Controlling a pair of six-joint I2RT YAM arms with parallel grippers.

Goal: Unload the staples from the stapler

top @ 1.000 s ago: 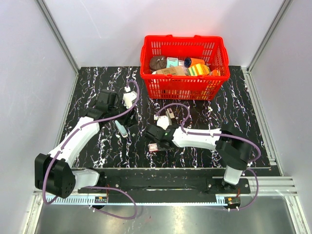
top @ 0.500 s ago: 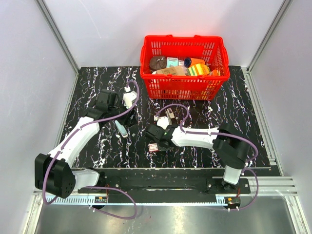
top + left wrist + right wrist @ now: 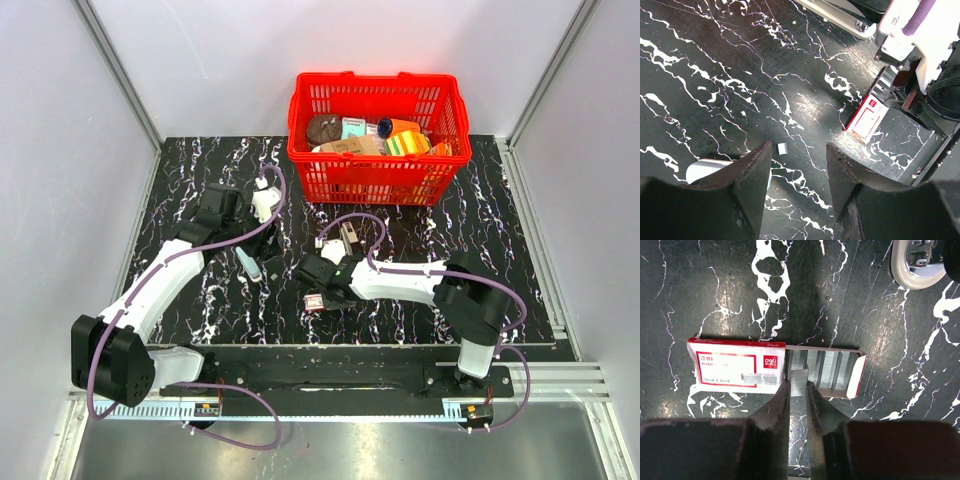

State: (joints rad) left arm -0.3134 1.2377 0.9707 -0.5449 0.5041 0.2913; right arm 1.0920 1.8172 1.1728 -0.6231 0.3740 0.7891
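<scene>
Find a white object lying flat on the black marbled counter, left of centre, just beside the left hand yet outside its grip, against the outer side of one finger rather than between the two. Cannot tell whether finger and object actually touch. See the left hand spread, holding nothing, with only bare counter and a tiny white scrap showing in the gap. Look to the right for the right hand, low over the counter, pressed together and pinching a staple strip at its near end. Find that strip over the open tray of a red-and-white staple box, the tray drawn partway out of the sleeve and packed with further rows of staples. Place the stapler apart from the right hand, just beyond it, with open counter between. Note the cream, metal-fitted stapler on the counter just beyond the box, only its end in the right wrist view. Note also a red basket of mixed goods standing at the far side of the counter, clear of both hands
</scene>
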